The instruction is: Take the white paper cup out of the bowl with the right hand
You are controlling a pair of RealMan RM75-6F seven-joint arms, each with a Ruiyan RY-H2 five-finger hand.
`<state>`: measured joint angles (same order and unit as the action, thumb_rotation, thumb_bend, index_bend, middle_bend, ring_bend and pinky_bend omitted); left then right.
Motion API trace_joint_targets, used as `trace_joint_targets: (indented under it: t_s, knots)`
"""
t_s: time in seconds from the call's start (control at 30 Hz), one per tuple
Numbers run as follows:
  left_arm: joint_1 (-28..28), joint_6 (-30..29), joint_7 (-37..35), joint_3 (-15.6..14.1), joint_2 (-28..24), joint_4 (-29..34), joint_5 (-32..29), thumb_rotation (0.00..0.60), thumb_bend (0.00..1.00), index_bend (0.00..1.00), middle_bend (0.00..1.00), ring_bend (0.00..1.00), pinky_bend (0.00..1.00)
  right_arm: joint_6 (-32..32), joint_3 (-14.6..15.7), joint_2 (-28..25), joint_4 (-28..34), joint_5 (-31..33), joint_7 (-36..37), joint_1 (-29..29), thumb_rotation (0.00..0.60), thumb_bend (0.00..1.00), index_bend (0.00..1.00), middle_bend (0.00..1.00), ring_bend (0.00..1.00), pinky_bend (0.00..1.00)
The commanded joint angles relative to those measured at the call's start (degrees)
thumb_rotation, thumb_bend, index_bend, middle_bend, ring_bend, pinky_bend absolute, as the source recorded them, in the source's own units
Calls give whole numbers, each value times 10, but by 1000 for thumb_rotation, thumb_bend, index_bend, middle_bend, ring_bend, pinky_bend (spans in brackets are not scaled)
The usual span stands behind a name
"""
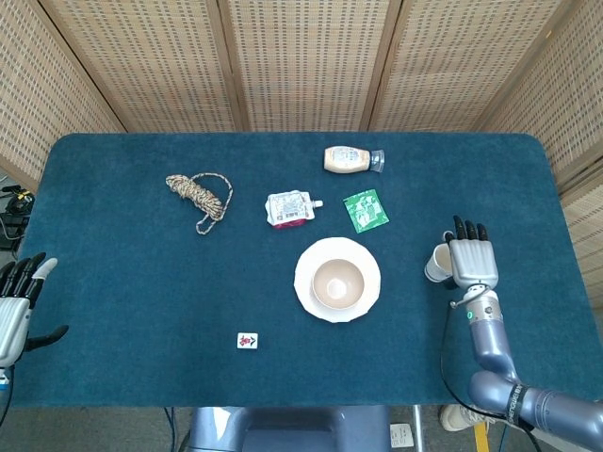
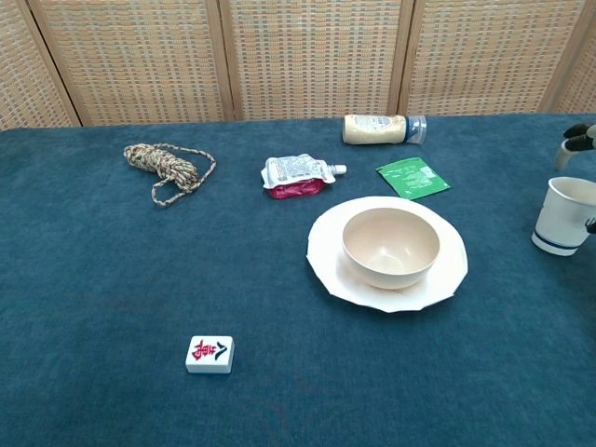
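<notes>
The white paper cup (image 1: 439, 263) (image 2: 565, 216), with a dark band near its base, is upright at the table's right side, well clear of the bowl. My right hand (image 1: 471, 262) (image 2: 582, 140) is at its right, fingers opened to let it go. In the chest view the hand is mostly cut off by the frame edge. The cup's base is at or just above the cloth; I cannot tell which. The cream bowl (image 1: 336, 282) (image 2: 390, 245) sits empty on a white plate (image 1: 305, 280) (image 2: 326, 256). My left hand (image 1: 14, 303) is off the table's left edge, open and holding nothing.
A green packet (image 1: 365, 209) (image 2: 412, 177), a mayonnaise bottle (image 1: 351, 159) (image 2: 380, 128) and a red-and-white pouch (image 1: 290, 209) (image 2: 298, 174) lie behind the plate. A rope coil (image 1: 201, 196) (image 2: 166, 168) lies far left, a mahjong tile (image 1: 247, 340) (image 2: 210, 354) near the front.
</notes>
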<state>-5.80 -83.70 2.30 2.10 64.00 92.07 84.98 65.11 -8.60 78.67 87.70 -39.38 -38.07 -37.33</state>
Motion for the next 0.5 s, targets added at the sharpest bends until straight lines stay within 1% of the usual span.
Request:
trace_joint_targets:
  t_s: [0.03,0.07,0.17,0.27,0.4,0.5]
  knots:
    - [1,-3,-1,0,-1,1,1,600,23,0,0,0,0,55,5,-28,39,-41,5,21,600,213,161,0,0,68]
    - [1,-4,-3,0,-1,0,3,600,23,0,0,0,0,76,10,-39,56,-66,19,35,600,213,160,0,0,66]
    - [2,-9,-8,1,-1,-4,6,600,22,0,0,0,0,119,26,-60,83,-128,61,70,600,213,161,0,0,61]
    - [3,-12,-12,2,0,-6,6,600,23,0,0,0,0,158,44,-69,92,-189,109,104,600,213,156,0,0,50]
    - [4,-15,-14,3,1,-10,5,600,22,0,0,0,0,212,79,-69,66,-293,199,154,600,213,124,0,0,13]
    - [5,-13,-11,3,3,-12,3,600,22,0,0,0,0,246,103,-61,28,-355,240,185,600,212,116,0,0,7]
